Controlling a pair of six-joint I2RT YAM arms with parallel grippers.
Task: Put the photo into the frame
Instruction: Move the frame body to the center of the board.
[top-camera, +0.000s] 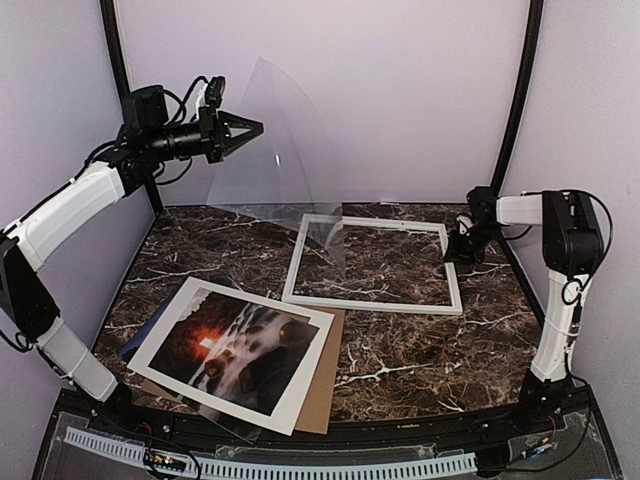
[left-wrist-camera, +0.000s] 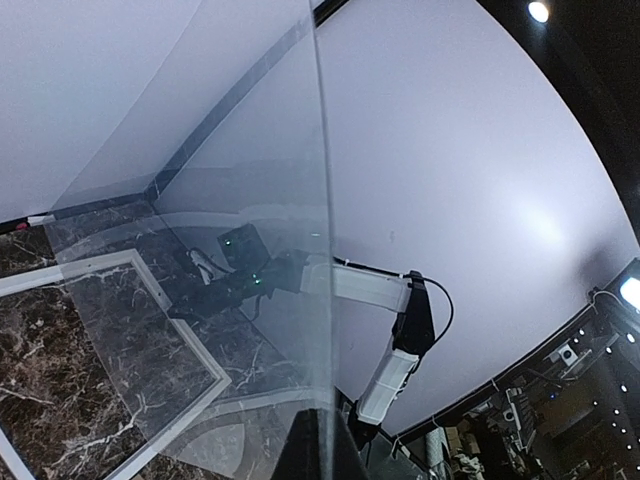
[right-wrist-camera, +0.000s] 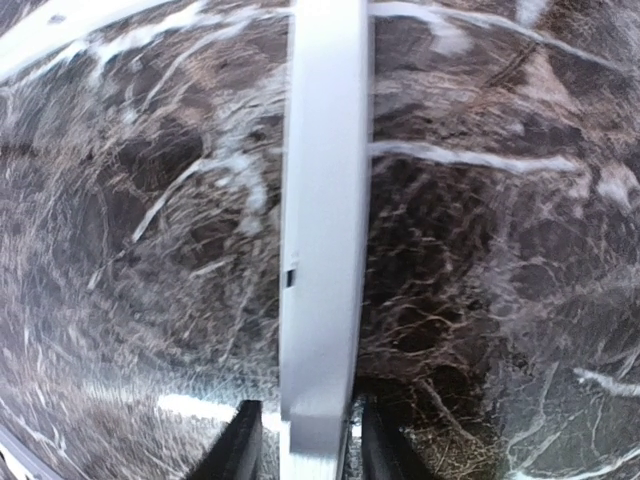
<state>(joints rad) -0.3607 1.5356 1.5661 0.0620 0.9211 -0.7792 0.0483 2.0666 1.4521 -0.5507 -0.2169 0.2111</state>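
Left claw (top-camera: 250, 128) is clamping tight on the clear pane (top-camera: 275, 140), holding it above the frame (top-camera: 372, 303) at mid-counter (top-camera: 400, 360). Right claw (top-camera: 457, 250) is loosely straddling the right rail. Photo (top-camera: 235, 345) is lying near left. Best keeping the pane high and the rail steadied.
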